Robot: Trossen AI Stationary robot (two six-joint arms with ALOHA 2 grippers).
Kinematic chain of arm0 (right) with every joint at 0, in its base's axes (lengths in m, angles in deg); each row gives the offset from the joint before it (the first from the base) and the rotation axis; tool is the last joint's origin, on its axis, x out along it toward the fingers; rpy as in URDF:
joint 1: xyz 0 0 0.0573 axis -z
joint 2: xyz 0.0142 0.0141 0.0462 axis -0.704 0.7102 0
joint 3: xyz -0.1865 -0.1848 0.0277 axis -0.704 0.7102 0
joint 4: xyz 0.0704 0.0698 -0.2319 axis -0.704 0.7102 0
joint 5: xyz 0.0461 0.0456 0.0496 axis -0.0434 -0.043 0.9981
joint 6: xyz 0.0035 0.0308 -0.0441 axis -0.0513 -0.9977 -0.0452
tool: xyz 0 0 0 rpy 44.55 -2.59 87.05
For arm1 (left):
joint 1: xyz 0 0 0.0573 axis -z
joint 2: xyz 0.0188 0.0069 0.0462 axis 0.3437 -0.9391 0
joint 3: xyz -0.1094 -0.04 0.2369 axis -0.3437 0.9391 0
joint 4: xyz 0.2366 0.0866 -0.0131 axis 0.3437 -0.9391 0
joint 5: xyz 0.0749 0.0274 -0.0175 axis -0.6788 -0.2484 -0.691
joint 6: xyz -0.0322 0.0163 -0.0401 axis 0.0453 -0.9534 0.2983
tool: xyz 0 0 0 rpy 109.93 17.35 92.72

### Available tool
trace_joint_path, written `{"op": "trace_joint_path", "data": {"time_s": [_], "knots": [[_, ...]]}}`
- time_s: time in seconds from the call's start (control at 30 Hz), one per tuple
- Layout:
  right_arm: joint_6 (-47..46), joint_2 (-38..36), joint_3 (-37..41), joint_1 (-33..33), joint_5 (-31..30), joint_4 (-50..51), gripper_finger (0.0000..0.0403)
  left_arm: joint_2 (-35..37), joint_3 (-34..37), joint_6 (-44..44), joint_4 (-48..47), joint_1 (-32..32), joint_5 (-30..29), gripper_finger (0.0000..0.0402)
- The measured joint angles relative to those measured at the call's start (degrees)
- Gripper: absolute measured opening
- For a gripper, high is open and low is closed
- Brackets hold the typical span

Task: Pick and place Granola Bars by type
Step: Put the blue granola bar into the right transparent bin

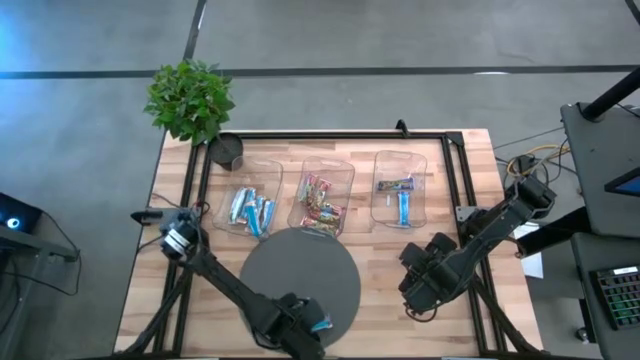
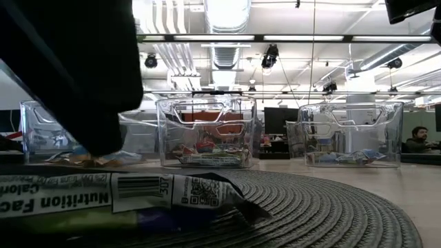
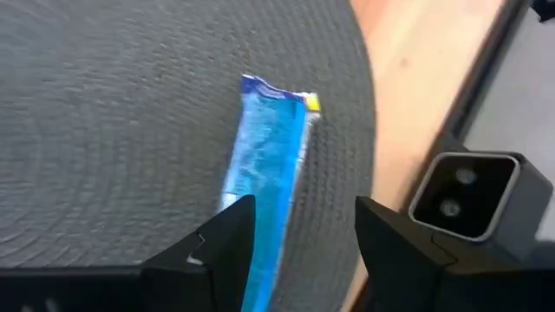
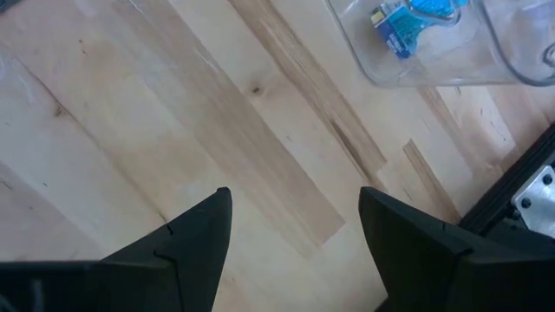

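Three clear plastic bins sit in a row, upper centre of the wooden table (image 1: pixel 390 270): left bin (image 1: pixel 247 197) holds light blue Granola Bars (image 1: pixel 250 209), middle bin (image 1: pixel 322 196) multicoloured ones, right bin (image 1: pixel 400 187) a few mixed. One blue bar (image 3: pixel 269 165) lies on the round woven grey mat (image 1: pixel 300 275), lower centre, between the open jaws of the left gripper (image 3: pixel 295 234), not clamped. Right gripper (image 4: pixel 295 217) at lower right hovers above bare planks, jaws open.

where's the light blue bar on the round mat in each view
High view: light blue bar at the grey mat's near edge, by the left gripper.
Low view: the close-up wrapper on the mat.
Left wrist view: bar running between the open fingers.
Right wrist view: not in it.
Shared landmark: the mat.
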Motion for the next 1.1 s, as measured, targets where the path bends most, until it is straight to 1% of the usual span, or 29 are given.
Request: {"op": "trace_joint_path", "data": {"time_s": [0.1, 0.17, 0.23, 0.47, 0.6, 0.67, 0.9, 1.03, 1.1], "knots": [[-0.1, 0.0, 0.0, 0.0, 0.3, 0.0, 0.0242, 0.0, -1.6, 0.6, -3.8, 0.7, -5.6, 0.018], [-0.1, 0.0, 0.0, 0.0, 0.3, -0.2, 0.0242, 0.0, -3.3, -0.7, -5.3, 1.0, -8.9, 0.0181], [-0.1, 0.0, 0.0, 0.0, 0.3, -0.1, 0.0242, 0.0, -4.5, -2.9, -7.1, 1.2, -10.5, 0.0181], [-0.1, 0.0, 0.4, 0.0, 0.3, -0.2, 0.0242, 0.0, -3.9, -9.7, -7.1, 1.9, -6.6, 0.0181], [-0.2, 0.0, 0.7, 0.0, 0.3, -0.3, 0.0242, 0.0, -3.9, -18.2, -7.4, 3.7, -10.6, 0.0181], [-0.2, 0.0, 0.9, 0.0, 0.3, -0.3, 0.0242, 0.0, -3.9, -20.9, -7.3, 4.2, -11.0, 0.0181], [-0.2, 0.0, 2.1, 0.0, 0.3, -1.3, 0.0242, -1.7, -3.9, -21.0, -7.3, 4.3, -10.0, 0.0181], [-0.2, 0.0, 3.0, 0.0, 0.3, -1.5, 0.0242, -3.6, -3.8, -19.4, -6.9, 4.3, -8.1, 0.0181], [-0.2, 0.0, 3.3, 0.0, 0.4, -1.6, 0.0242, -4.0, -3.8, -17.7, -7.6, 4.3, -8.1, 0.0181]]}}
